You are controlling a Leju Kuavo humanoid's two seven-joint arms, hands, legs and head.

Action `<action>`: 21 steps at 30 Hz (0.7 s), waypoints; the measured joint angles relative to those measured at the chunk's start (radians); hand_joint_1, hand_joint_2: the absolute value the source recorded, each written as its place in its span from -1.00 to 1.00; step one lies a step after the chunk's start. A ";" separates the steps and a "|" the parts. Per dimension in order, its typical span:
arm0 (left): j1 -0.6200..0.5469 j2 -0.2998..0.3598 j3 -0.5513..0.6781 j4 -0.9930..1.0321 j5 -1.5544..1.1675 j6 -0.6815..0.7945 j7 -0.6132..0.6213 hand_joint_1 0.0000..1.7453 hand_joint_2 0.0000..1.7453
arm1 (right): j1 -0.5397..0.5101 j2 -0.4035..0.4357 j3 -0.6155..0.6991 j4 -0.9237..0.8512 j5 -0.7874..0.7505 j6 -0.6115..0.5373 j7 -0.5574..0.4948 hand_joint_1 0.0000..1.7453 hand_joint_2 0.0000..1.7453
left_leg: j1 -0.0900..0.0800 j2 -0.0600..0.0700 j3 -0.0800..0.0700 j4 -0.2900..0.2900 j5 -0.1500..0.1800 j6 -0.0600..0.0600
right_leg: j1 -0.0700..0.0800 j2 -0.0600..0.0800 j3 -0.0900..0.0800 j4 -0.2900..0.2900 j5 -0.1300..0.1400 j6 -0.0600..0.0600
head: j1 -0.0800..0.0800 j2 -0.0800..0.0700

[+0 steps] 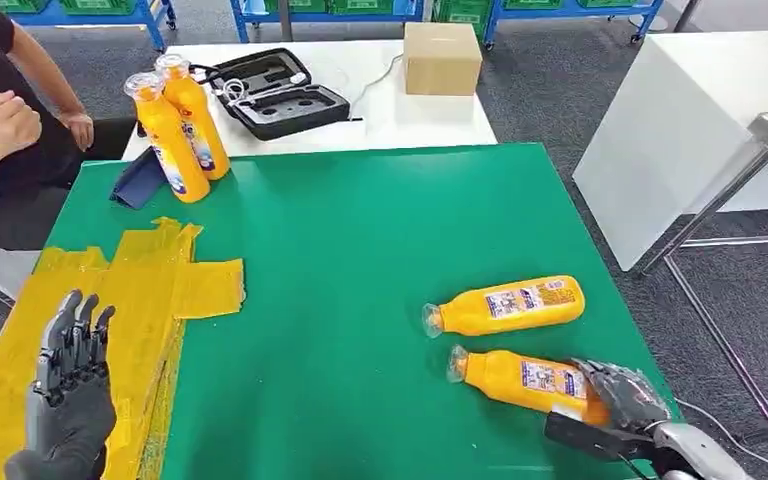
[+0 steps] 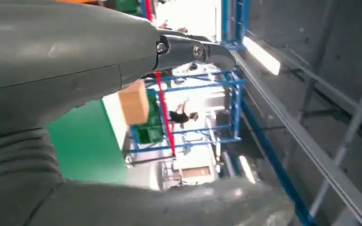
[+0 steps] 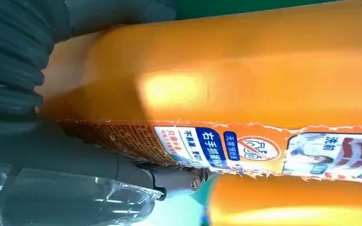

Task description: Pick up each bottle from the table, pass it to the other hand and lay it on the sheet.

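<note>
Pickup is the step in hand: the right hand [image 1: 622, 392] wraps the base of the near bottle [image 1: 530, 380], lying on the bench [image 1: 360, 250] near right, beside a second bottle [image 1: 508, 306]. Left hand [image 1: 70, 385] hovers open over the yellow sheet [image 1: 140, 290]. Next, probably: lift and carry leftward for handover.

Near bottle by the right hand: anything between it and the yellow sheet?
Nothing visible. The right hand is at the base of the near bottle, and bare green mat runs from there to the yellow sheet. The second lying bottle is farther back, off that line. The left hand waits over the sheet.
</note>
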 measured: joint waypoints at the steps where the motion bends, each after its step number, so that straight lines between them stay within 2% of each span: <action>1: 0.014 -0.015 0.007 -0.012 0.011 -0.004 0.014 -1.00 1.00 | -0.003 0.046 -0.002 -0.018 0.015 -0.019 -0.019 1.00 1.00 | 0.000 0.001 -0.002 0.000 0.000 0.000 | 0.000 0.000 -0.003 0.002 0.000 0.000 | 0.000 0.000; 5: 0.053 -0.091 0.027 -0.055 0.111 -0.060 0.133 -1.00 1.00 | -0.050 0.282 0.022 -0.108 0.024 -0.031 -0.061 1.00 1.00 | -0.004 -0.002 -0.010 0.001 0.006 -0.002 | -0.005 -0.003 -0.017 0.010 0.000 0.000 | -0.003 0.000; 7: 0.068 -0.127 0.020 -0.057 0.218 -0.074 0.192 -1.00 1.00 | -0.100 0.365 0.046 -0.148 -0.007 -0.027 -0.052 1.00 1.00 | -0.006 -0.006 -0.017 0.001 0.009 -0.002 | -0.007 -0.007 -0.025 0.014 0.000 0.000 | -0.002 0.000; 10: 0.079 -0.159 -0.018 -0.053 0.273 -0.043 0.226 -1.00 1.00 | -0.187 0.463 0.080 -0.167 -0.036 -0.011 -0.025 1.00 1.00 | -0.006 -0.008 -0.019 0.001 0.011 -0.003 | -0.007 -0.009 -0.027 0.016 0.000 0.000 | -0.001 0.000; 15: 0.070 -0.183 -0.060 -0.018 0.261 -0.022 0.249 -1.00 1.00 | -0.287 0.559 0.144 -0.144 -0.045 -0.009 -0.012 1.00 1.00 | -0.006 -0.009 -0.021 0.001 0.012 -0.003 | -0.007 -0.011 -0.028 0.016 0.000 0.000 | -0.001 0.000; 21: 0.070 -0.195 -0.081 0.004 0.288 -0.034 0.274 -1.00 1.00 | -0.335 0.611 0.205 -0.112 -0.043 -0.012 -0.003 1.00 1.00 | -0.006 -0.010 -0.024 0.001 0.012 -0.004 | -0.008 -0.013 -0.030 0.017 0.000 0.000 | -0.001 0.000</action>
